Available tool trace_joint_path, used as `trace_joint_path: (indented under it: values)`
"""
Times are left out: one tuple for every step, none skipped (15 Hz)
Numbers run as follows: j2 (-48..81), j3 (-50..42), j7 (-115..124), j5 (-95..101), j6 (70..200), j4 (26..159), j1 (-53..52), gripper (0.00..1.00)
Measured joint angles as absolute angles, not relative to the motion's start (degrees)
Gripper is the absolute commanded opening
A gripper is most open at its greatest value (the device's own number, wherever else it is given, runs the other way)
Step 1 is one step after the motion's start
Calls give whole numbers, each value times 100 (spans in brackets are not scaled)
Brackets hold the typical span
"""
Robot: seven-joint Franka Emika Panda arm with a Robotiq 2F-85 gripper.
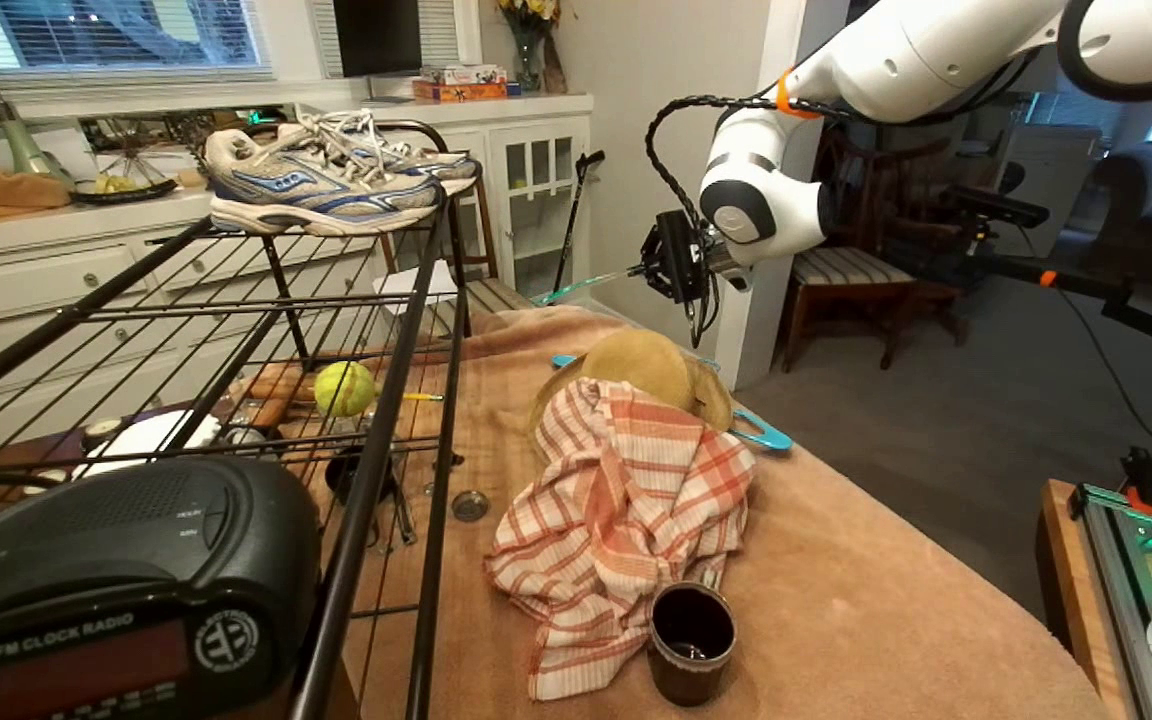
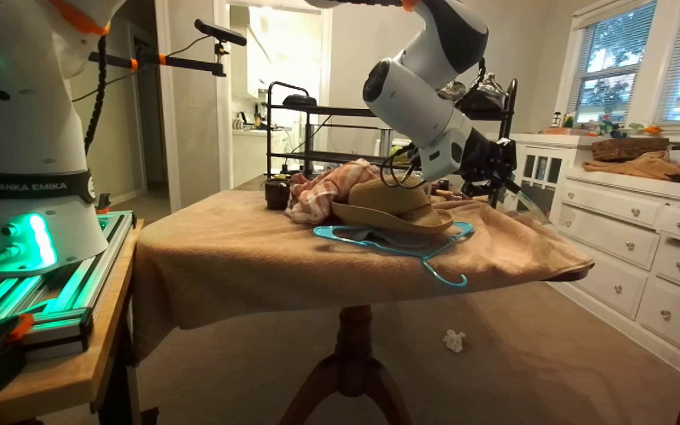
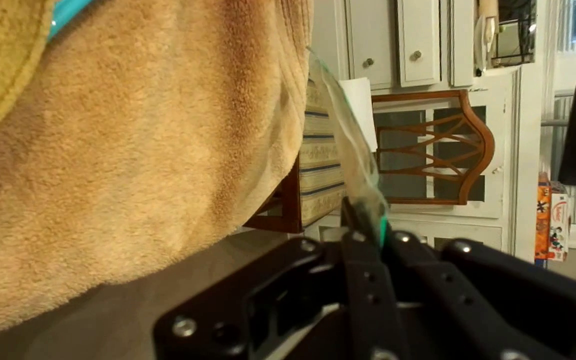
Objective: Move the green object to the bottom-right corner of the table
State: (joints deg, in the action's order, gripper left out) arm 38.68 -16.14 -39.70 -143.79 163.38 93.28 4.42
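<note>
Table (image 2: 573, 274) under tan blanket (image 1: 866, 580): cup (image 1: 692, 676), striped cloth (image 1: 626, 520), hat (image 2: 381, 200), hanger (image 2: 425, 257) (blue).

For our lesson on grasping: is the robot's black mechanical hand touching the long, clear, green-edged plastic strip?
Touching. The wrist view shows it: the hand is closed on the green-edged plastic strip, pinching one end of it.
</note>
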Motion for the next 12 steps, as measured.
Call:
trace_joint_path:
  values:
    - [3950,-1687,-3950,-14379,16453,9229,378,0]
    - [4024,-1733,-3943,-14379,16556,9148,320,26]
    - [4087,-1754,-3942,-14379,16652,9106,270,27]
    - [4134,-1752,-3938,-14379,16735,9091,222,34]
    - [4173,-1745,-3936,-14379,16769,9091,176,41]
    - [4191,-1697,-3932,-14360,16777,9110,156,48]
    - [4190,-1625,-3932,-14342,16778,9136,155,56]
    - [4187,-1585,-3933,-14341,16777,9148,143,63]
    - [4167,-1571,-3933,-14348,16769,9148,128,72]
    - [4120,-1550,-3920,-14342,16769,9148,127,79]
    - [4037,-1507,-3888,-14269,16769,9164,150,88]
    - [3927,-1467,-3841,-14132,16769,9200,176,94]
